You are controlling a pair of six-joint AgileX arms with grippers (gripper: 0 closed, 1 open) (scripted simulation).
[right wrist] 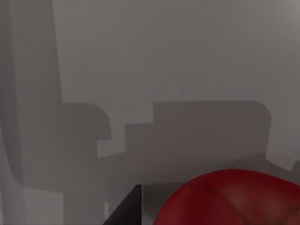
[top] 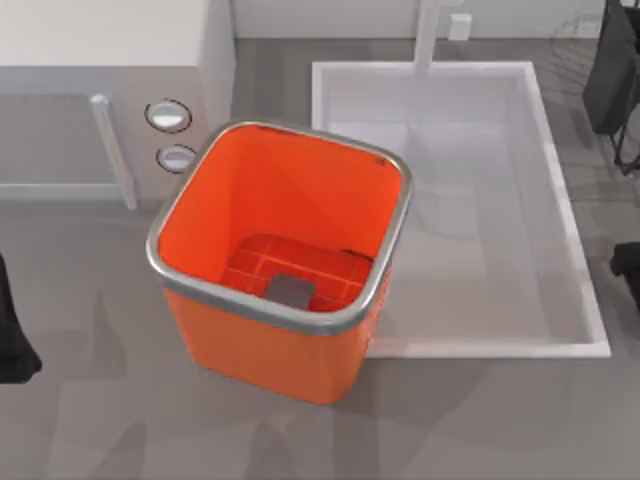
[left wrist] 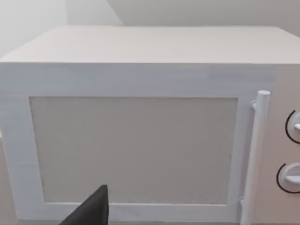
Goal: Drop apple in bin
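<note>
Item: apple-to-bin task, stage record.

Bin (top: 280, 265): orange, metal-rimmed, stood on the table between the microwave (top: 110, 100) and the white sink (top: 480, 200). Its gridded floor held a grey square and no fruit, so the drop was judged not yet made.

Apple (right wrist: 234, 199): red, glossy, seen very close under the right wrist camera over plain grey surface. It was judged near or within the right pincer, well apart from the bin. Whether it was gripped or merely lay beneath could not be told.

Right arm (top: 615, 80): at the table's right edge, beyond the sink. Finger opening could not be told.

Left arm (top: 15, 335): parked at the left edge, facing the microwave door. Finger opening could not be told.

Remaining, as judged: secure the apple, carry it over the bin's mouth, release.
</note>
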